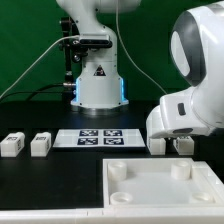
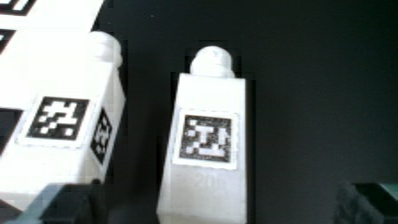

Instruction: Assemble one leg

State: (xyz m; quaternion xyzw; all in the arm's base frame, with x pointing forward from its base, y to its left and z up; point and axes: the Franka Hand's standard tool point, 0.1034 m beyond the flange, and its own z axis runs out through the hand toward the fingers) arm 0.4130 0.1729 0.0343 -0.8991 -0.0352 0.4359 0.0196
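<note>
Black table [image 1: 40,182]; jaws spread wide over leg [image 2: 210,140], 2nd leg [image 2: 71,112] beside.

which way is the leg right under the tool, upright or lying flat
Lying flat: in the wrist view the leg stretches lengthwise along the black table, tag face up.

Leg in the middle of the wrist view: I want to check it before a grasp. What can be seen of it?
The leg is a small white rectangular block, plastic by its look, with a rounded peg on one end and a black-and-white square tag on its upward face. It lies flat on the black table. A second leg lies parallel beside it, apart; nothing grips it.
</note>
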